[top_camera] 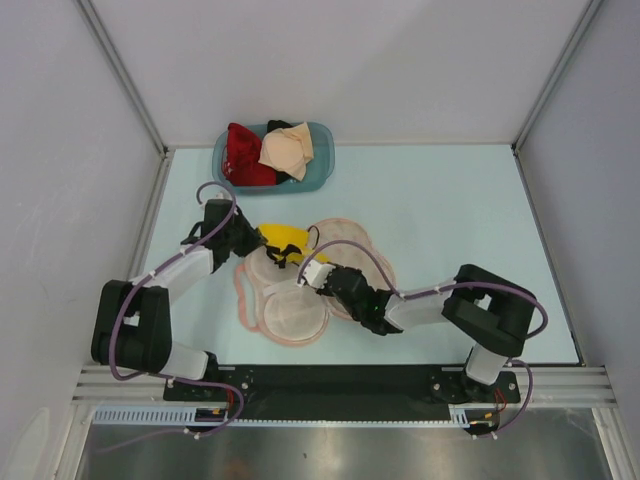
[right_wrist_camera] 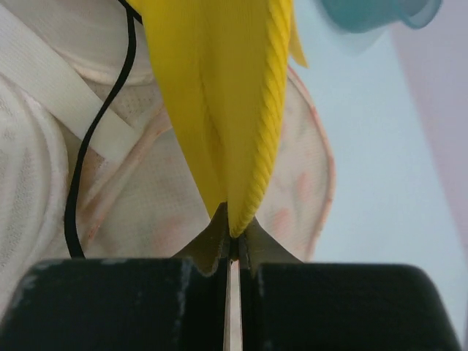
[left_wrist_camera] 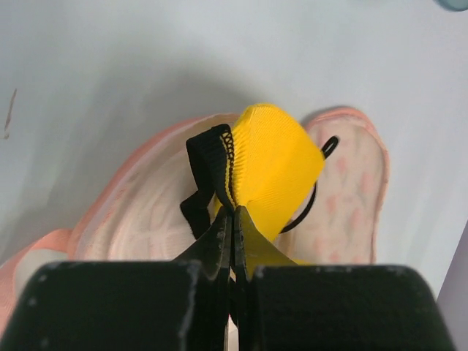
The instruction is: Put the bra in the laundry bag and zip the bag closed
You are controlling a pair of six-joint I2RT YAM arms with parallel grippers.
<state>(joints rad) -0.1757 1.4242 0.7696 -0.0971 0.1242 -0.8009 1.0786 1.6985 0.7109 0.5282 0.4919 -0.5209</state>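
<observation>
The right gripper [right_wrist_camera: 232, 231] reaches in from the near right with its fingers clenched on a folded edge of the bra [top_camera: 283, 238], the yellow ribbed fabric rising straight out of the pinch in the right wrist view. Beneath it lies the laundry bag [top_camera: 290, 315], spread open on the pale blue table [top_camera: 450, 220], one round pink half toward the near left and the other toward the far right. A thin black strap [right_wrist_camera: 88, 146] trails over the bag's mesh lining. From the left, the left gripper [left_wrist_camera: 232, 219] is likewise closed tight on the bra, gripping it where the yellow cup meets a black band [left_wrist_camera: 208, 157]. The bra hangs between the two grippers over the far part of the open bag. Farther back, against the far wall, a blue basket [top_camera: 322, 165] holds a red garment [top_camera: 245, 155] and a beige garment [top_camera: 288, 148].
</observation>
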